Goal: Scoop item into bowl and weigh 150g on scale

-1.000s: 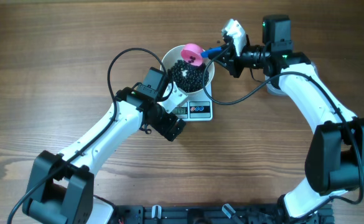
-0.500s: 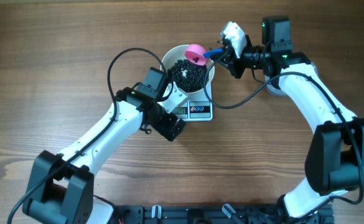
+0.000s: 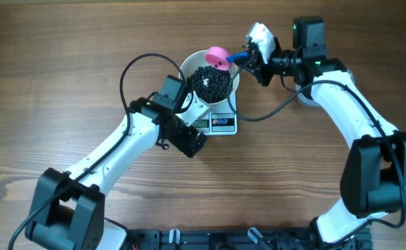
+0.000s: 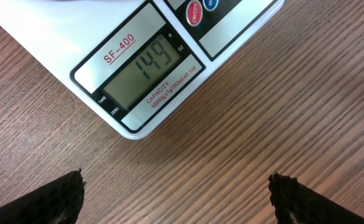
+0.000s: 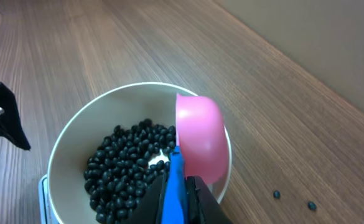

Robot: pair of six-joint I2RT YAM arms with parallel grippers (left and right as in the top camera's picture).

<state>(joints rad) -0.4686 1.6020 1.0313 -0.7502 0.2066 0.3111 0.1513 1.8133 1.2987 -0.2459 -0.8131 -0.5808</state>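
Beans: dark loose heap inside the white bowl, which stands on the scale.
Scale reading: the display shows 149, judged just short of the target.
Right gripper: pressed together on the blue handle of the pink scoop.
Scoop position: over the bowl's far rim, cup turned so that its outer side faces the wrist camera; whether any beans remain inside is hidden.
Key relation: the heap lies beyond the right fingers and to their left, beside the line of the handle; the handle's long axis runs from the gripper straight toward the bowl.
Left gripper: spread wide, holding nothing, hanging above bare table in front of the display.
Nearer arm: right, for any top-up.
Strays: two beans on the table, right of the bowl.
Next move, judged: a very small addition only.
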